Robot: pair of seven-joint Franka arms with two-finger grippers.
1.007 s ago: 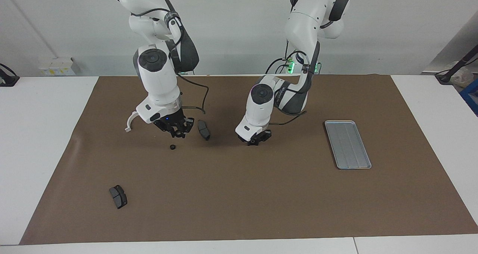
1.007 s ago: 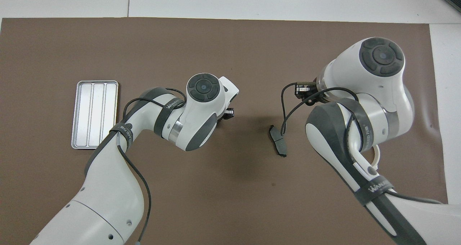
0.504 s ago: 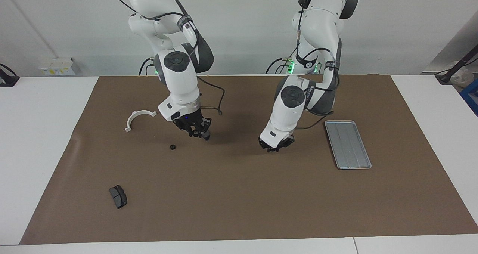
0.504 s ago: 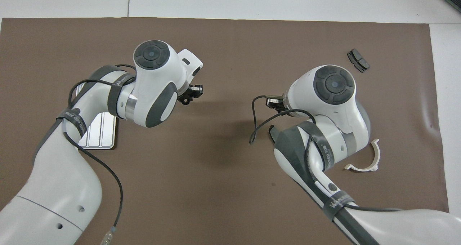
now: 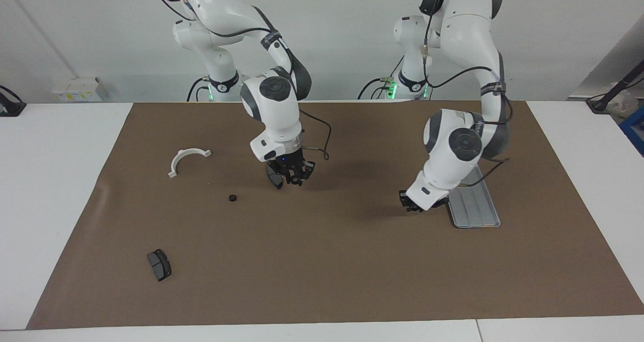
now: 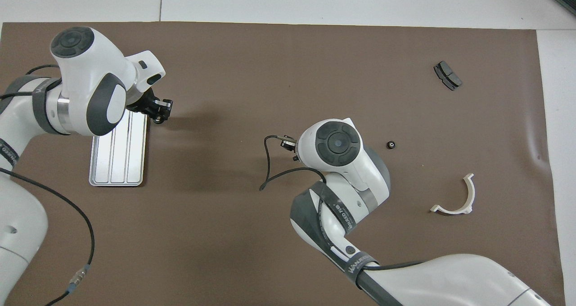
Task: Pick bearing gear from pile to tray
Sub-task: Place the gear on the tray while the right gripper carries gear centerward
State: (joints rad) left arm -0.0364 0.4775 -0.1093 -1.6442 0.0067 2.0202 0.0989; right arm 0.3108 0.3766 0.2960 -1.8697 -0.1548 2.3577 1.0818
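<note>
The pile is scattered on the brown mat: a white half-ring bracket (image 5: 184,155) (image 6: 470,195), a small black ring (image 5: 232,198) (image 6: 392,144), and two dark grey pads. One pad (image 5: 159,264) (image 6: 447,75) lies farthest from the robots. The other pad (image 5: 273,179) lies partly under my right gripper (image 5: 297,177), which hangs low just beside it; the overhead view hides both under the arm. My left gripper (image 5: 411,204) (image 6: 160,113) is low over the mat at the silver tray's (image 5: 478,208) (image 6: 118,162) edge. I cannot see anything in it.
The brown mat (image 5: 322,271) covers most of the white table. The left arm's wrist (image 5: 460,146) hangs over the farther part of the tray. A cable loop (image 6: 270,171) dangles from the right wrist.
Both arms swung toward the left arm's end of the table. The left gripper went from the middle to the tray's edge. The right gripper left the ring and bracket and came over the pad.
</note>
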